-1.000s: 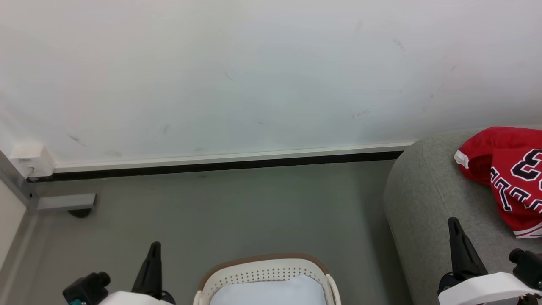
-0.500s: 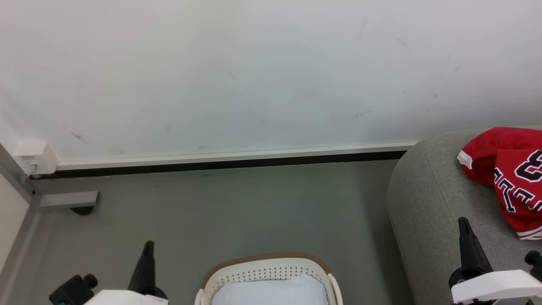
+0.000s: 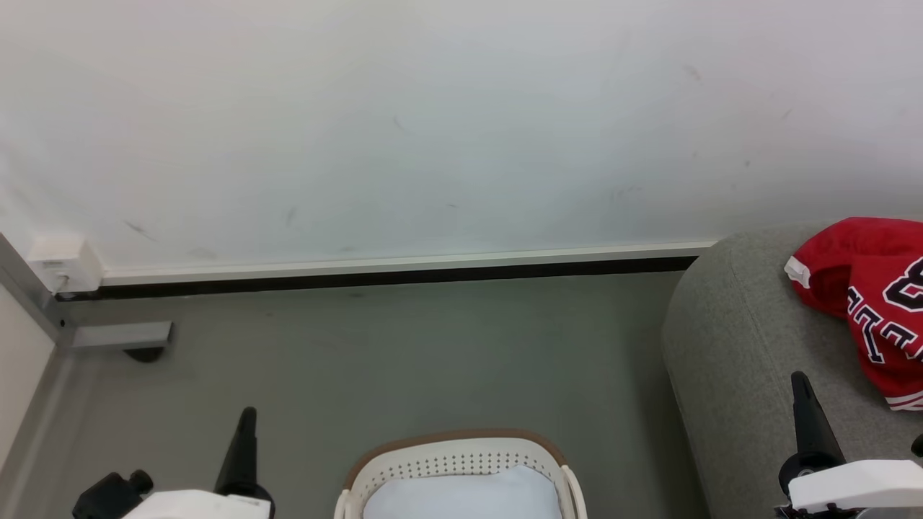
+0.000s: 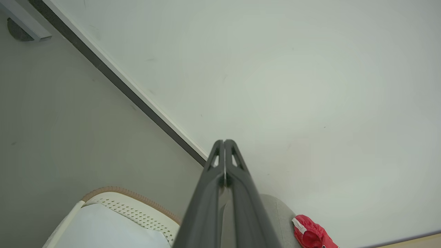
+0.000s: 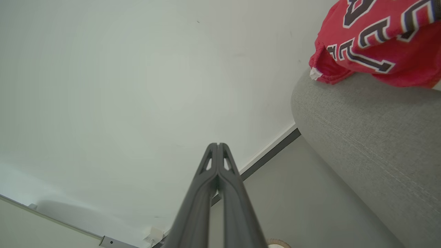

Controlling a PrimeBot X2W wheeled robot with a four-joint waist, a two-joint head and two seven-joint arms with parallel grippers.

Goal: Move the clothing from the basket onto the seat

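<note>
The red clothing (image 3: 872, 303) with black-and-white lettering lies crumpled on the grey seat (image 3: 728, 360) at the right; it is also in the right wrist view (image 5: 375, 41) and the left wrist view (image 4: 311, 236). The white basket (image 3: 454, 461) with a tan rim stands at the bottom centre, only its pale lining showing inside. My left gripper (image 3: 247, 414) is shut and empty, left of the basket. My right gripper (image 3: 799, 378) is shut and empty, over the seat's front, below and left of the clothing. Both wrist views show the fingers pressed together (image 4: 224, 142) (image 5: 218, 144).
A white wall (image 3: 433, 130) with a dark baseboard (image 3: 375, 277) runs across the back. Grey floor (image 3: 404, 360) lies between wall, basket and seat. A small white box (image 3: 61, 263) and a grey metal bracket (image 3: 119, 335) sit at the far left.
Both grippers have stayed at about the same height in the head view. The whole picture has shifted slightly right, so the camera has turned a little left. Clothing and basket have not moved.
</note>
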